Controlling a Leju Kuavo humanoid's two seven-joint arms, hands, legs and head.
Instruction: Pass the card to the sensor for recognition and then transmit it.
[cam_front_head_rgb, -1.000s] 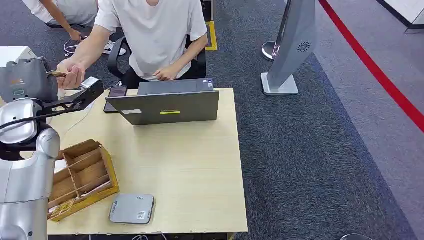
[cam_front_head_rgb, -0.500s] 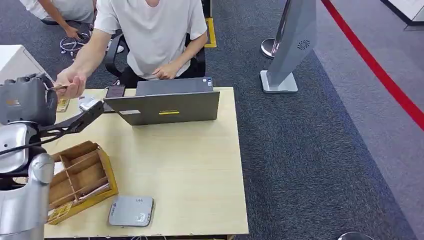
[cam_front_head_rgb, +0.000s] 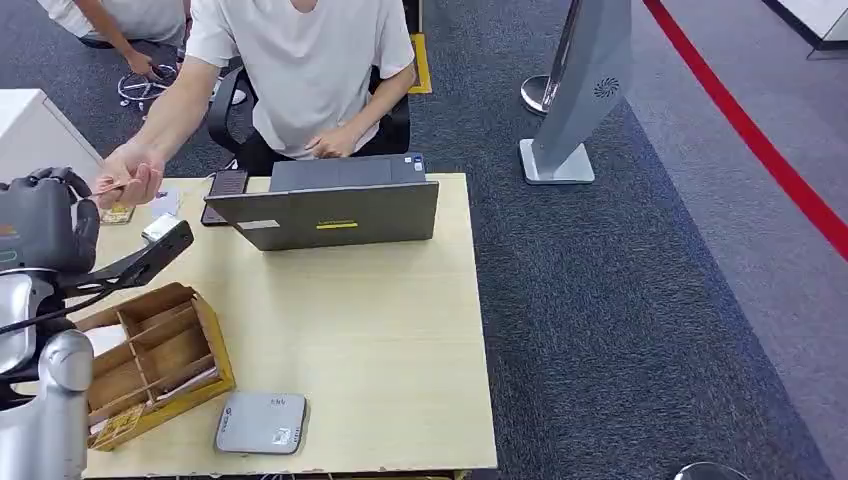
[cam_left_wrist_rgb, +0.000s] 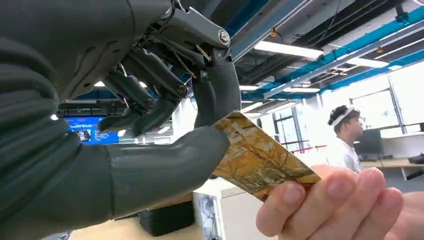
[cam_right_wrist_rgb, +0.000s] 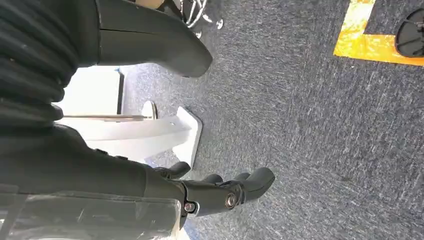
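Observation:
A card (cam_left_wrist_rgb: 260, 160) with a yellow-brown picture is pinched between the thumb and a finger of my left hand (cam_left_wrist_rgb: 165, 125). A person's hand (cam_left_wrist_rgb: 340, 205) grips the card's other end. In the head view my left hand (cam_front_head_rgb: 45, 220) is raised beyond the table's far left corner, and the person's hand (cam_front_head_rgb: 128, 180) meets it there. The grey sensor box (cam_front_head_rgb: 262, 422) lies flat near the table's front edge. My right hand (cam_right_wrist_rgb: 115, 170) hangs over the carpet, fingers apart from the thumb, with nothing in it.
A seated person in a white shirt (cam_front_head_rgb: 310, 70) faces me behind a grey laptop (cam_front_head_rgb: 335, 212). A wooden divided box (cam_front_head_rgb: 160, 355) sits at the table's (cam_front_head_rgb: 400, 330) front left. A phone (cam_front_head_rgb: 222, 184) and another card (cam_front_head_rgb: 118, 214) lie at the far left.
My left hand has drawn left and toward me with the card. The person's hand has followed and stays on the card. The view has shifted slightly.

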